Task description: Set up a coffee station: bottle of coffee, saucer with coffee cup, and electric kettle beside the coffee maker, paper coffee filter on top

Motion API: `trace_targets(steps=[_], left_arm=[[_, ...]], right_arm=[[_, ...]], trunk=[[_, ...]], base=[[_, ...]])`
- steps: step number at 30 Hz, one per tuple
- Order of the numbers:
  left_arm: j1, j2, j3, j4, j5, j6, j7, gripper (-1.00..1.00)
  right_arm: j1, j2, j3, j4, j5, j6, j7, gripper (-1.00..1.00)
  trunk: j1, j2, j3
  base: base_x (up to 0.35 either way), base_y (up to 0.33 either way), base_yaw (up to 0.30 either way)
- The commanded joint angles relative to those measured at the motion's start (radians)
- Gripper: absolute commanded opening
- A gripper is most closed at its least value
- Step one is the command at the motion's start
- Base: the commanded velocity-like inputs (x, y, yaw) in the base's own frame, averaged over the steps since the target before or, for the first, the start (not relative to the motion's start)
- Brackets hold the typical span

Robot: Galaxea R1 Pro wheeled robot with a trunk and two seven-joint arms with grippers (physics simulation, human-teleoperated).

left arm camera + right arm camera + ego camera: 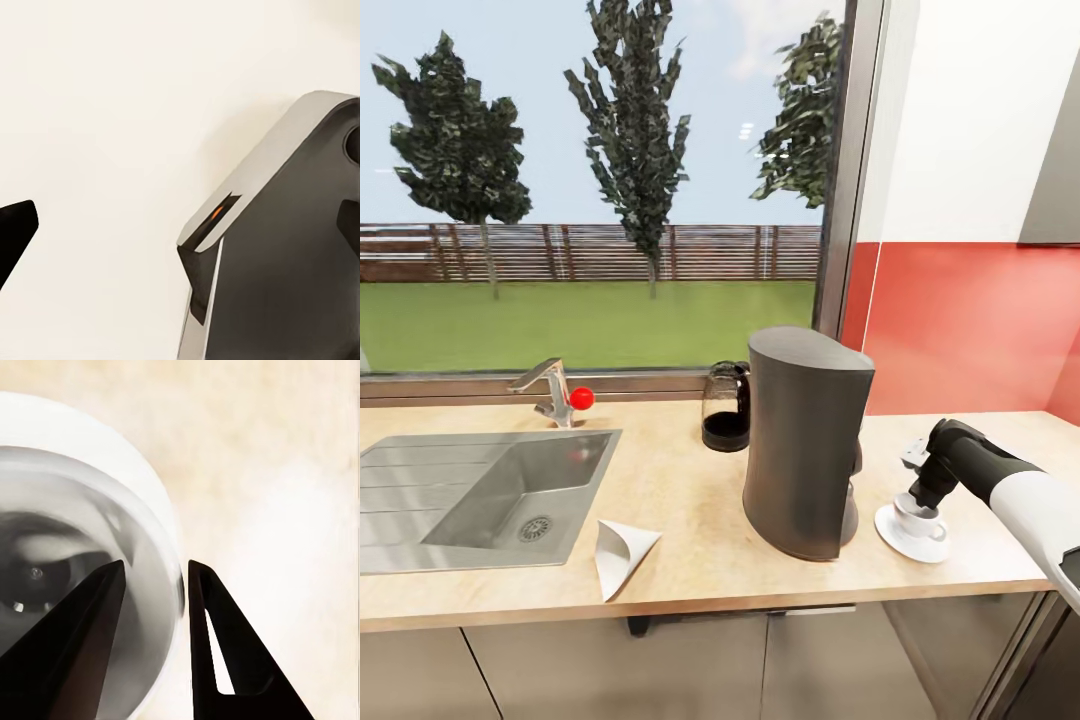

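The small white handled coffee cup [920, 517], seated on the round white saucer [910, 541] beside the tall charcoal-grey coffee maker [803, 440], is pinched at its rim by the right hand [154, 585] above the beige wood-grain tabletop [690, 520].

No writing, label, brand, number or sign is showing legibly in any of the views.
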Motion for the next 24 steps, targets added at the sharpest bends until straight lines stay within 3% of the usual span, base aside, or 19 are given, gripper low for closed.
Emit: trace_targets(steps=[1, 5, 6, 20, 24], left_arm=[[0.000, 0.000, 0.008, -0.001, 0.005, 0.001, -0.010, 1.00], [0.000, 0.000, 0.008, -0.001, 0.005, 0.001, -0.010, 1.00], [0.000, 0.000, 0.008, -0.001, 0.005, 0.001, -0.009, 1.00], [0.000, 0.000, 0.009, 0.000, 0.005, 0.001, -0.010, 1.00], [0.000, 0.000, 0.010, -0.001, 0.006, 0.002, -0.010, 1.00]], right_arm=[[0.000, -0.001, 0.001, -0.002, 0.009, 0.002, 0.010, -1.00], [0.000, -0.001, 0.001, -0.002, 0.009, 0.002, 0.005, -1.00], [0.000, 0.000, 0.001, -0.002, 0.009, 0.002, 0.004, 1.00], [0.000, 0.002, 0.001, -0.001, 0.008, 0.002, 0.003, 1.00], [0.000, 0.002, 0.000, -0.001, 0.008, 0.003, 0.003, 1.00]], trunk=[[0.000, -0.001, -0.001], [0.000, -0.001, -0.001], [0.000, -0.001, -0.001], [0.000, -0.001, -0.001], [-0.015, 0.027, 0.011]], base=[[0.000, 0.000, 0.000], [0.000, 0.000, 0.000], [0.000, 0.000, 0.000], [0.000, 0.000, 0.000], [0.000, 0.000, 0.000]])
